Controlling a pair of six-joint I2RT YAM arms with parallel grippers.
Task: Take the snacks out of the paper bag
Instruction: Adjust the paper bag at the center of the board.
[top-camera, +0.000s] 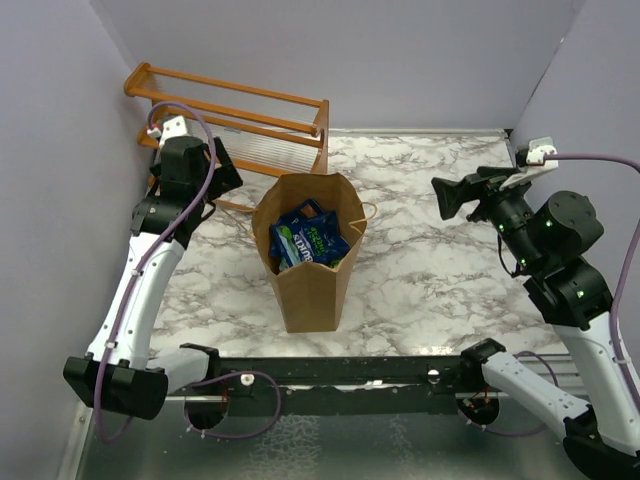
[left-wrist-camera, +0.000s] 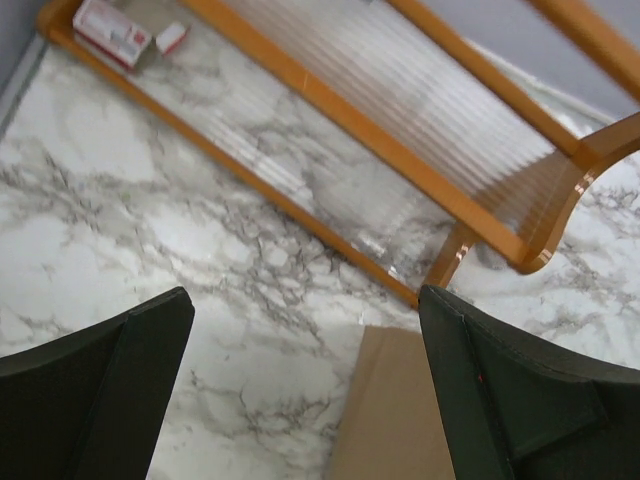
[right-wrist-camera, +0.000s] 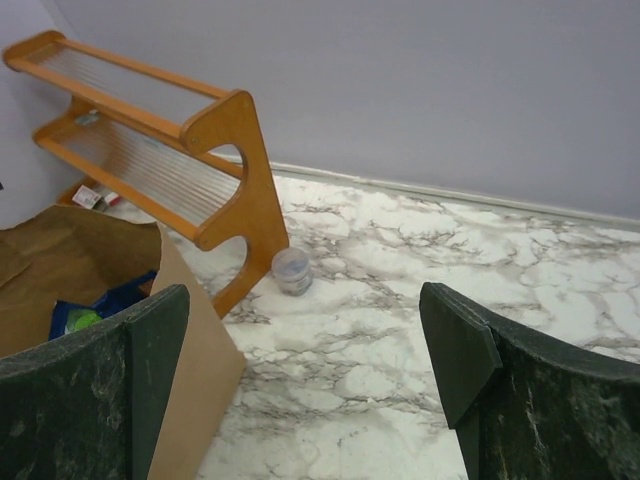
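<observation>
Well, blue-green snacks (top-camera: 308, 240) inside the upright, open paper bag (top-camera: 311, 296).

The right gripper (right-wrist-camera: 303, 310) gapes over the marble counter (right-wrist-camera: 420, 270). The open paper bag (right-wrist-camera: 195, 370) holds blue snacks (right-wrist-camera: 118, 299); behind it, by the far edge, stands an orange rack (right-wrist-camera: 235, 190), a small jar (right-wrist-camera: 292, 270) at its foot.

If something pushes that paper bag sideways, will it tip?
Likely tips: the paper bag stands tall on a narrow base. Its creased walls probably buckle when pushed. The snacks inside look light, adding little ballast.
</observation>
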